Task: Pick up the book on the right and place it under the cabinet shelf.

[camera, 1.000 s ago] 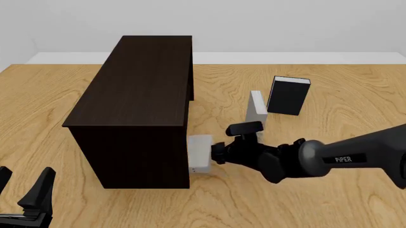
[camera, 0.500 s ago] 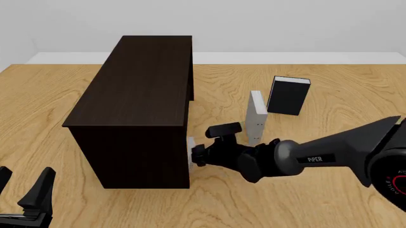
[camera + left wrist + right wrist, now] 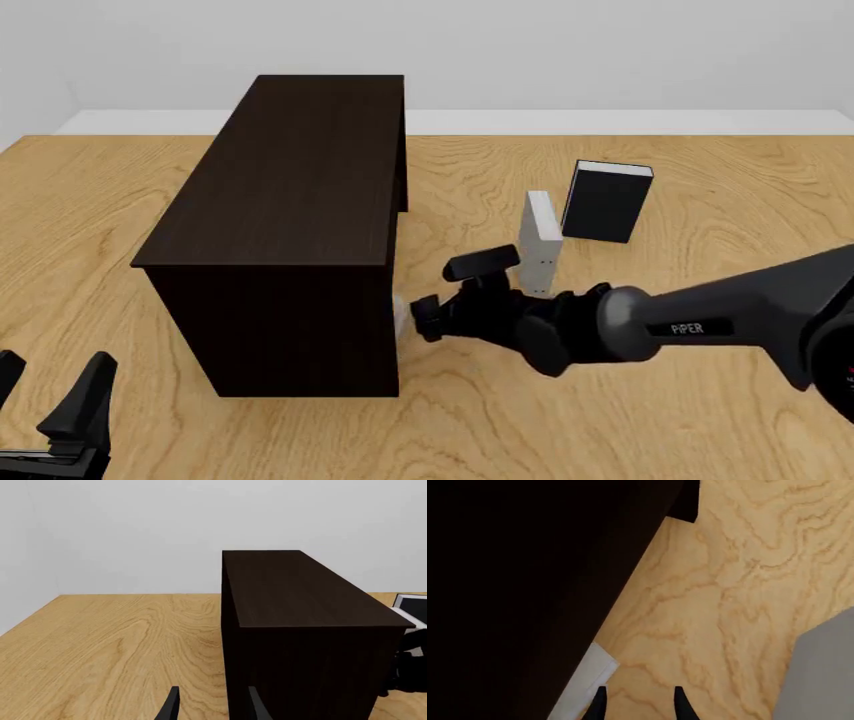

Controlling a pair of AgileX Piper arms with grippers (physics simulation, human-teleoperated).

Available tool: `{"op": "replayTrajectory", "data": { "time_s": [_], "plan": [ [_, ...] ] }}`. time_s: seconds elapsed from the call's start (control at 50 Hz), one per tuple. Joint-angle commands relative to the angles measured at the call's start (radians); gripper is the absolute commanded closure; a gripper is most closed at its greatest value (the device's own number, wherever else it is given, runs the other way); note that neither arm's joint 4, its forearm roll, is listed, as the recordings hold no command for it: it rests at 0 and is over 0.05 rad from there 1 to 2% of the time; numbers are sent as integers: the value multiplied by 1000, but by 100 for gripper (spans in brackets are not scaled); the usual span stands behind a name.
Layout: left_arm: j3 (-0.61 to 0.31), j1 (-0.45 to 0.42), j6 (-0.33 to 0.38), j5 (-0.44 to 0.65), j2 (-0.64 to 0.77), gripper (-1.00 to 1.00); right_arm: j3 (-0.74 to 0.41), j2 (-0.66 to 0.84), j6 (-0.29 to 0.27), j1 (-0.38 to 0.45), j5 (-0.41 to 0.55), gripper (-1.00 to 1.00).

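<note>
Right gripper [image 3: 416,318] parted, beside book [image 3: 399,312].

The pale grey book [image 3: 399,314] lies almost fully inside the dark brown cabinet shelf [image 3: 287,200].

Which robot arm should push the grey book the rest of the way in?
The right gripper. It sits right beside the book, which pokes out of the cabinet. The left gripper waits far off at the table's near edge.
</note>
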Motion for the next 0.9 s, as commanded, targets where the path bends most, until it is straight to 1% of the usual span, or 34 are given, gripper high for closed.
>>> {"op": "replayTrajectory", "data": {
  "time_s": [0.02, 0.1, 0.24, 0.3, 0.52, 0.64, 0.68, 0.72, 0.76, 0.82, 0.86, 0.88, 0.9],
  "plan": [
    [0, -2, 0, 1, -1, -100, 54, -67, 42, -39, -72, -100],
    [0, -1, 0, 1, -1, -100, 80, -111, 30, -51, -74, -100],
    [0, -2, 0, 1, -1, -100, 123, -182, 28, -53, -76, -100],
    [0, -1, 0, 1, -1, -100, 146, -224, 19, -56, -74, -100],
    [0, -1, 2, 2, -2, -100, 244, -415, 1, -62, -50, -100],
    [-1, -12, 12, -8, -3, -100, 294, -531, -8, -58, -22, -100],
    [0, -9, -3, -18, 24, -100, 306, -558, -8, -53, -15, -100],
    [0, -11, 9, -9, 2, -100, 317, -589, -11, -52, -4, -100],
    [0, -10, 1, -14, 14, -100, 333, -636, -15, -50, 10, -100],
    [0, -10, 5, -9, 5, -100, 377, -738, -32, -70, 21, -100],
    [0, -10, 5, -9, 6, -100, 432, -793, -14, -68, -19, -100],
    [0, -11, 7, -7, 2, -100, 446, -801, -9, -55, -39, -100],
    [0, -10, 7, -7, 1, -100, 479, -814, -5, -68, -75, -100]
  ]
}}
